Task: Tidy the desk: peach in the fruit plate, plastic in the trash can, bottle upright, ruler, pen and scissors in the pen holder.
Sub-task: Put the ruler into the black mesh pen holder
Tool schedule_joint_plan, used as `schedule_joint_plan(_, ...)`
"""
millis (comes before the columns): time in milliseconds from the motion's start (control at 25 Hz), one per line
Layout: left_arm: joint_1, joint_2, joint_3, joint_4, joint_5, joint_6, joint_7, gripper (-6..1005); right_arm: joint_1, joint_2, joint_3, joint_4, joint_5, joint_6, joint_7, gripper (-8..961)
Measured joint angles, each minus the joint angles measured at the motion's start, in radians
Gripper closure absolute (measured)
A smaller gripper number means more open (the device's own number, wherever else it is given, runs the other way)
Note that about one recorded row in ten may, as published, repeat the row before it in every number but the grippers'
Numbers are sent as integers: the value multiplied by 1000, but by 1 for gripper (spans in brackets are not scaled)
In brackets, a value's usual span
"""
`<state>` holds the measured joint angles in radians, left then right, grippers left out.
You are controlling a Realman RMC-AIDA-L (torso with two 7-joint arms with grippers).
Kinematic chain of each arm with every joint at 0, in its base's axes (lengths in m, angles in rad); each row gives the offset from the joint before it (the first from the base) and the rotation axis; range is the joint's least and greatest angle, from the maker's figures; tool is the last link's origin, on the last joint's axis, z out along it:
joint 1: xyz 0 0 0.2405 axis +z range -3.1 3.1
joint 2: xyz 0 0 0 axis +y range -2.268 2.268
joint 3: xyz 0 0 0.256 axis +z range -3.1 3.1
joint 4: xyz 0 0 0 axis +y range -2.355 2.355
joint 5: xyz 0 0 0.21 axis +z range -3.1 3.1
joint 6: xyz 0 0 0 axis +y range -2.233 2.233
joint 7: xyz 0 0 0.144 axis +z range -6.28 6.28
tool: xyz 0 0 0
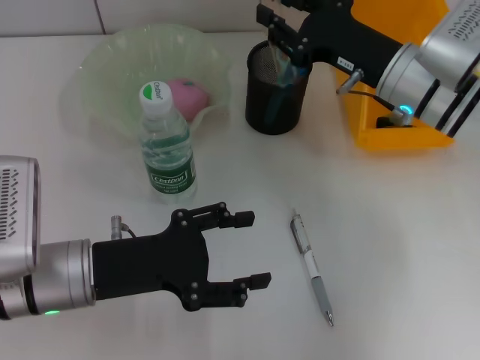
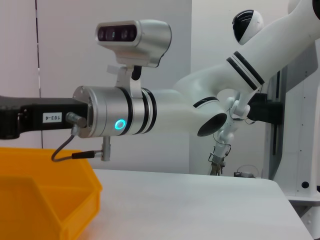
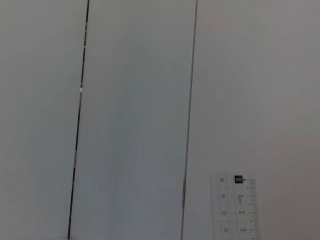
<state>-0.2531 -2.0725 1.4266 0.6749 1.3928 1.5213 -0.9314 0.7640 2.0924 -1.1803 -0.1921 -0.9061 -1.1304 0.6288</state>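
My right gripper [image 1: 283, 43] hovers over the black mesh pen holder [image 1: 276, 105], shut on the transparent ruler [image 1: 280, 61], which hangs into the cup; the ruler's [image 3: 234, 205] marked end shows in the right wrist view. Light blue scissors [image 1: 291, 76] stand inside the holder. The pen [image 1: 311, 266] lies flat on the white desk [image 1: 390, 225]. Just to its left, my left gripper [image 1: 255, 250] rests open and holds nothing. The bottle [image 1: 166, 146] stands upright in front of the pale green fruit plate [image 1: 112, 60], where the pink peach [image 1: 189, 97] sits. Plastic is in view.
The yellow trash can [image 1: 390, 124] stands at the back right, partly under my right arm; the trash can [image 2: 45, 190] also shows in the left wrist view. The desk's back edge meets a white wall.
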Motion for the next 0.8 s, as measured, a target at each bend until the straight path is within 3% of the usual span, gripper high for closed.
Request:
schedule_joint_plan(240, -1, 0, 0, 0, 0, 0, -1, 203, 19, 0, -1, 24, -2, 46, 0, 582)
schedule_joint_plan(800, -10, 0, 0, 0, 0, 9, -1, 203, 4, 0, 11, 13, 27, 7, -11, 576)
